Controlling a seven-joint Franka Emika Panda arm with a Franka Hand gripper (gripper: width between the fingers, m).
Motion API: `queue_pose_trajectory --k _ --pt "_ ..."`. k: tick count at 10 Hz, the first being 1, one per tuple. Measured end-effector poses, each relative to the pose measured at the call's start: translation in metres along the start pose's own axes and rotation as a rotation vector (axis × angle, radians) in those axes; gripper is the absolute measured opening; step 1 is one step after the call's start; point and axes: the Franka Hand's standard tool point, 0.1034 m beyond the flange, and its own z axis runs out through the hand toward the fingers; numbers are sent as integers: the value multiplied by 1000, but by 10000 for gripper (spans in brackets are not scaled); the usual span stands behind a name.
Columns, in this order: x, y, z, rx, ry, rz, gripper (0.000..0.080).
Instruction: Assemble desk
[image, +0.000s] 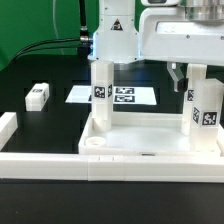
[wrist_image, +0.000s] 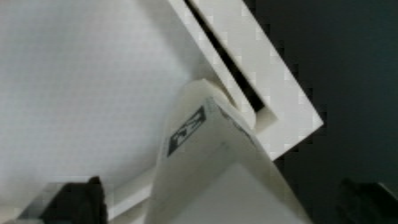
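The white tray-like tabletop (image: 150, 140) lies upside down at the front of the black table. Three square white legs stand upright in its corner sockets, one on the exterior view's left (image: 100, 92) and two on the right (image: 206, 112). A fourth leg (image: 37, 95) lies loose at the far left. My gripper (image: 188, 80) hangs at the top of one of the right legs. In the wrist view that leg (wrist_image: 214, 150), with its tag, stands between the two dark fingers (wrist_image: 71, 203), which are spread apart and clear of it. My gripper (wrist_image: 217, 208) is open. The tabletop's rim (wrist_image: 249, 70) runs beside the leg.
The marker board (image: 125, 95) lies flat behind the tabletop. Long white border rails run along the front (image: 40, 160) and the left (image: 8, 128). The arm's white base (image: 112, 40) stands at the back, with black cables beside it.
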Motion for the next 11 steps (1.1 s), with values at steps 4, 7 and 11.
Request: queue_pose_trajectory --k 4,7,11 --pt "3 4 0 -45 18 -278 649" --pt "3 5 0 -45 18 -275 365" --pt "12 15 -1 -38 28 -134 288"
